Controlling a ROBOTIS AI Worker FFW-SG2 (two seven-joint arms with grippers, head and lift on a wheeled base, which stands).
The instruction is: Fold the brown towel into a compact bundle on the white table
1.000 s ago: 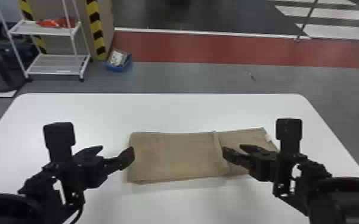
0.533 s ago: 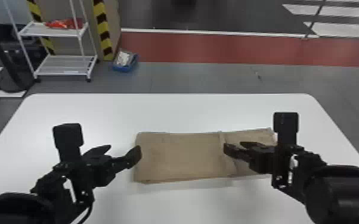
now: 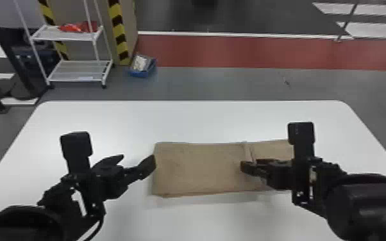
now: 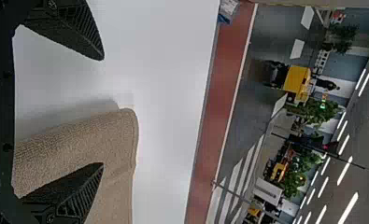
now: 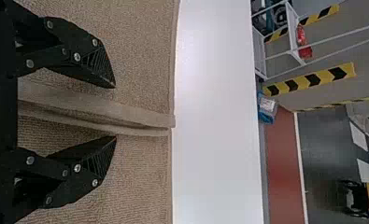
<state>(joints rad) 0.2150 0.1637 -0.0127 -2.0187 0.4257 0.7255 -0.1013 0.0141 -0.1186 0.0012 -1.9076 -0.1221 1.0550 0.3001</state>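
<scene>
The brown towel [image 3: 198,170] lies on the white table [image 3: 202,121] as a long folded strip, with a raised edge running across it right of its middle. My left gripper [image 3: 139,160] is at the towel's left end. In the left wrist view my left gripper [image 4: 102,112] stands open, one finger over the towel's corner [image 4: 121,135] and the other over bare table. Over the raised edge is my right gripper [image 3: 249,162]. From the right wrist view, my right gripper [image 5: 115,112] is open, with the raised edge [image 5: 126,116] between its fingers, not gripped.
Beyond the table's far edge, a white wire shelf [image 3: 77,72] and a blue box [image 3: 142,65] stand on the floor at the back left. White tabletop surrounds the towel on its far and near sides.
The head view's scene has shifted to the right. Relative to the towel, my right gripper has moved left to the raised edge, and my left gripper has moved slightly left. The towel's shape looks the same.
</scene>
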